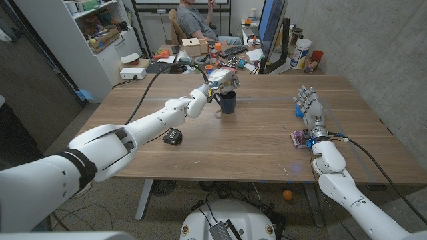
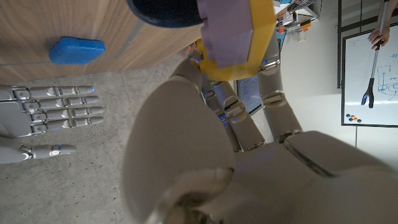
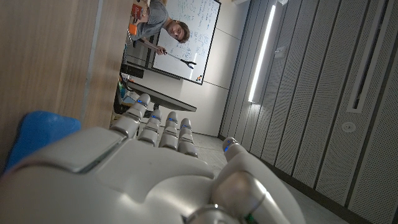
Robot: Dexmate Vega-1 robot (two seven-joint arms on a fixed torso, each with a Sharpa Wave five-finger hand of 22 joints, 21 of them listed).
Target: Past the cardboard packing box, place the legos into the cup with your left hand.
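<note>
Legos (image 2: 233,37), a purple-and-yellow stack, sit pinched in the left hand (image 1: 223,80) fingers just above the dark cup (image 1: 227,102); centre over its mouth before releasing. Right hand (image 1: 309,107) waits with fingers spread.

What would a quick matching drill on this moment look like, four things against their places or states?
Things:
1. left hand
2. right hand
3. cup
4. blue block

States:
a. beside the right hand
b. holds purple and yellow lego
c. holds nothing, fingers straight
d. dark, on the table under the left hand

Pairs: 1-b, 2-c, 3-d, 4-a
</note>
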